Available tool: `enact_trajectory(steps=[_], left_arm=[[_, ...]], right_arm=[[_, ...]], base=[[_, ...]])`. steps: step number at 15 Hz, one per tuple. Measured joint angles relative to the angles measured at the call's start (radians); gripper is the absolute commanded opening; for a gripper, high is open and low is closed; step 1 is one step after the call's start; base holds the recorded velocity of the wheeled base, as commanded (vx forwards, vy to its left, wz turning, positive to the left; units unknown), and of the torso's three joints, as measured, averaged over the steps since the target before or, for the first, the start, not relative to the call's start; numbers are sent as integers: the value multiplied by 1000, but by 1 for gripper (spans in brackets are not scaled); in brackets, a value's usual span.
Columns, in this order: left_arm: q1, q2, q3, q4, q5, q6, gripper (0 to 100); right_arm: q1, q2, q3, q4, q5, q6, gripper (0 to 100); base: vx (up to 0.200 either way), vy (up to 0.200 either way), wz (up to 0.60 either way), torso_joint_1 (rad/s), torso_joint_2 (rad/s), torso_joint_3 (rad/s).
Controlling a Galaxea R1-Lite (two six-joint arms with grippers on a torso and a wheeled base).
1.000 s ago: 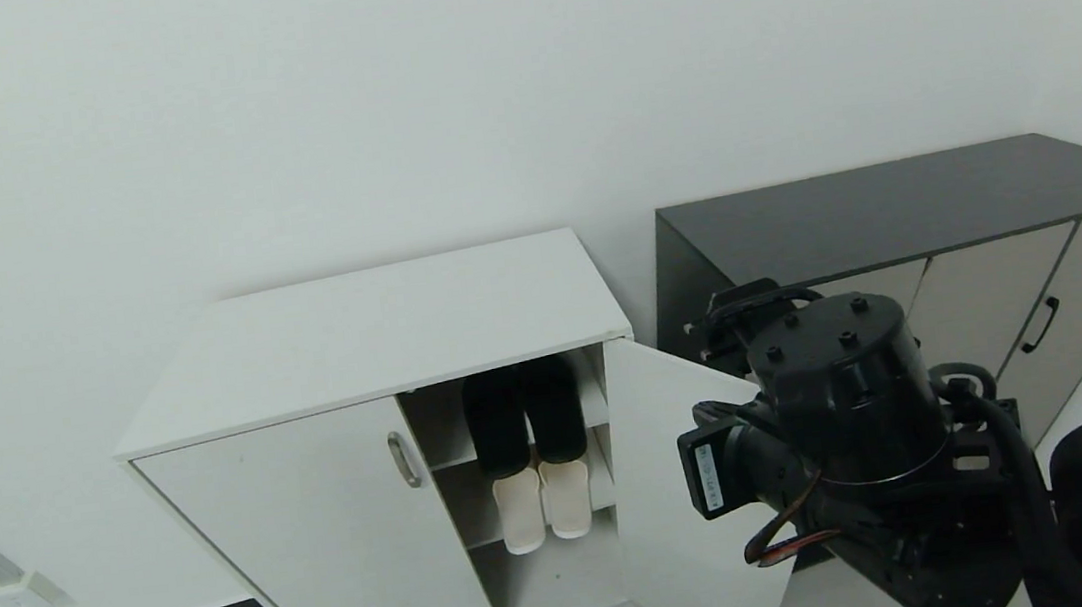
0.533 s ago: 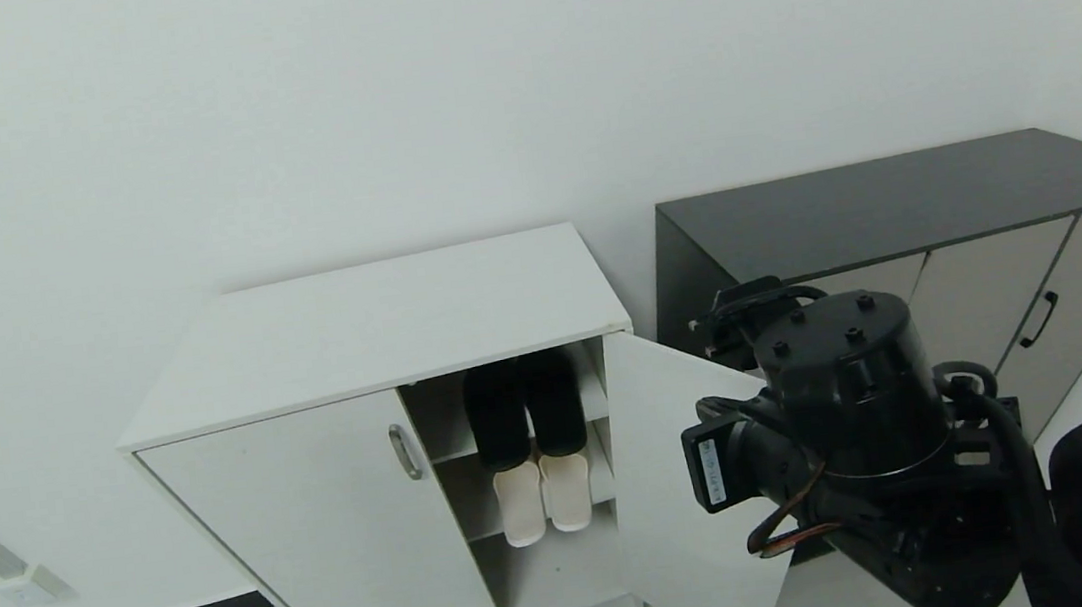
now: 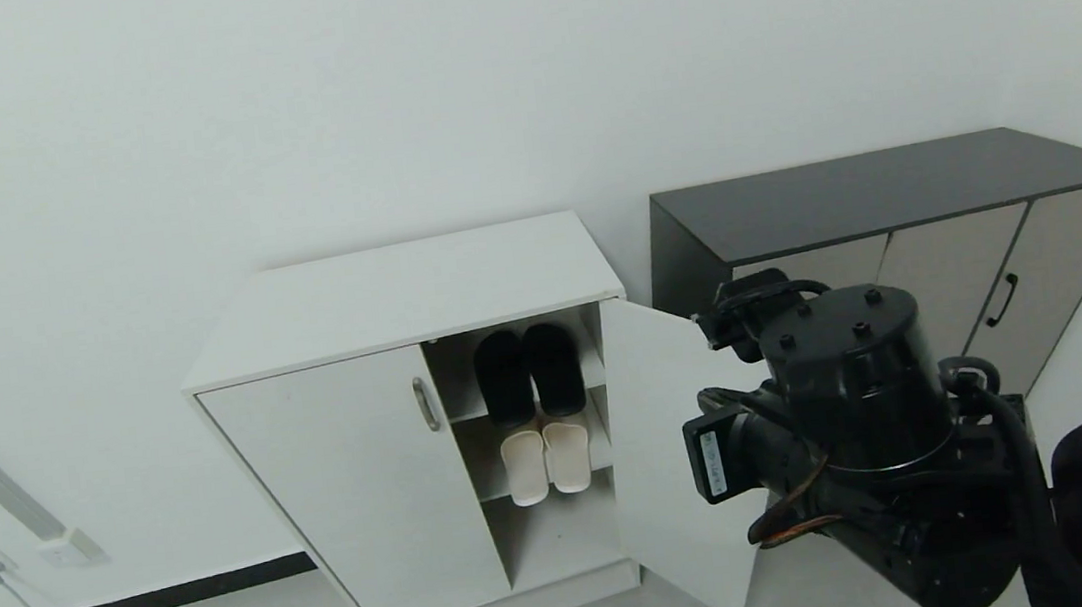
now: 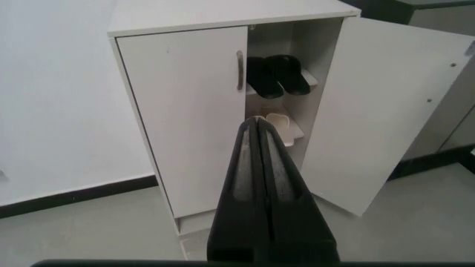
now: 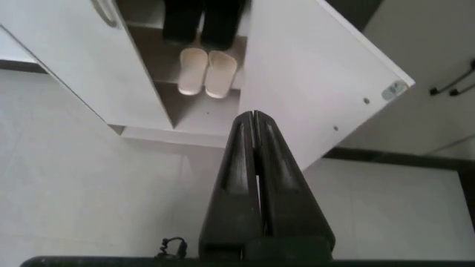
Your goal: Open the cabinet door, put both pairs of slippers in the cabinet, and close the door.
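Right door (image 3: 662,452) hangs wide open on the white cabinet (image 3: 400,298)! Inside, black slippers (image 3: 528,370) sit on the top shelf, with cream slippers (image 3: 545,459) at their 6 o'clock, one shelf down. Left claw (image 4: 257,126) pressed together, right claw (image 5: 254,119) together too, both short of the cabinet.

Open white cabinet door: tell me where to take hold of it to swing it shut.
Grip the open white cabinet door by its free vertical edge, level with the two small screws on its inner face. Come from the front, jaws opened to straddle the thin panel. No handle shows on this face, so the edge is probably the easier hold.
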State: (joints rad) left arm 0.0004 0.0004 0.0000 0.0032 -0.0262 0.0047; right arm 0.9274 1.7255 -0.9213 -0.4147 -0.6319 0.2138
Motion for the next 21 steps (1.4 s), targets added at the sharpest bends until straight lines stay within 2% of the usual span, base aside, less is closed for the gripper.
enact_trajectory(steps=[5,8,12,16,21], left_arm=[[0,0,0,0,0,0,0],[0,0,0,0,0,0,0],[0,0,0,0,0,-1,0],[0,0,0,0,0,0,0],[0,0,0,0,0,0,0]], right_arm=[[-167,81,-57,-114,73,-71,0],[-301,139,-181,-52,166,-78,0],[-420,209,-324,20,245,-73,0],[-484,296,-418,27,274,-71,0],[-503,386,-490,26,275,-71,0]], base=[[0,0,0,0,0,0],[0,0,0,0,0,0],[0,0,0,0,0,0],[0,0,0,0,0,0],[0,0,0,0,0,0]])
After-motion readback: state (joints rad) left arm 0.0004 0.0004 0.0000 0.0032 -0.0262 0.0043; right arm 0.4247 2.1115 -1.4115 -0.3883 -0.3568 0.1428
